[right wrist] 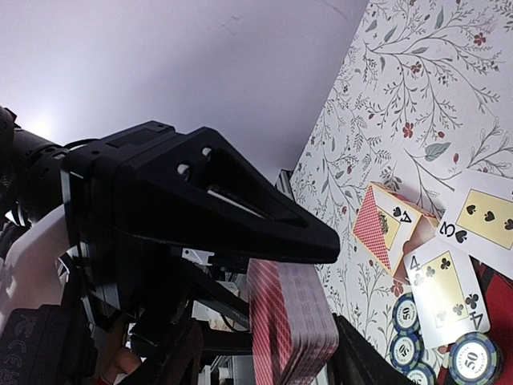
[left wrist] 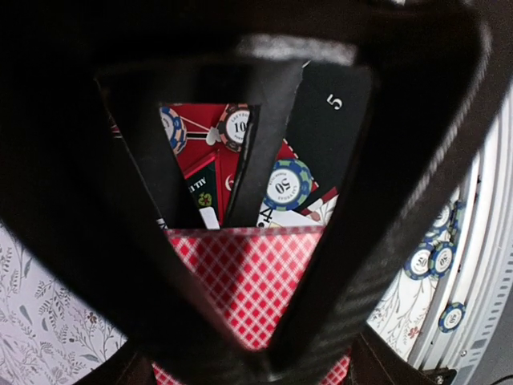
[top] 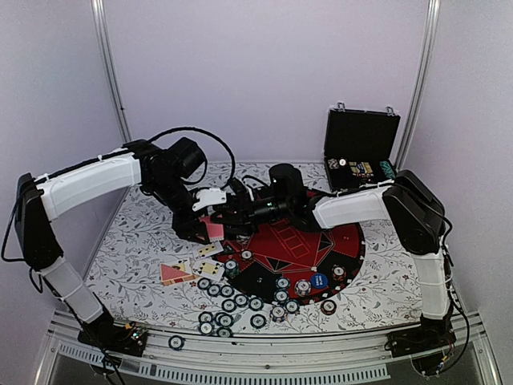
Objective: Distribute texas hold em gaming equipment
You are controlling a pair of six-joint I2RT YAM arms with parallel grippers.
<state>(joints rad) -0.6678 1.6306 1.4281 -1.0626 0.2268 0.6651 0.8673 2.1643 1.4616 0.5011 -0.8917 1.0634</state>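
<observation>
- Top view: the left gripper [top: 210,228] is clamped on a red-backed deck [top: 215,231]. It holds the deck above the floral cloth [top: 136,257], just off the 9 o'clock rim of the round red-and-black mat [top: 321,241]. The right gripper [top: 240,212] meets it from 3 o'clock, and its fingers stand about half open. Round, stripe-edged chips [top: 228,305] are scattered at the mat's 7 o'clock. An open black hinged case [top: 361,144] stands at its 1 o'clock.
- Left wrist view: only here does the deck's diamond-checked back show, pinched between carbon-weave fingers [left wrist: 377,265]. A blue-and-white 50 chip [left wrist: 287,184] appears through the gap beyond the deck, toward 12 o'clock.
- Right wrist view: only here do the deck's stacked edges show, under the left gripper's matte, triangular black finger. Glossy face-up cards [right wrist: 441,287], a three of spades and a four of clubs, lie flat at 4 o'clock.
</observation>
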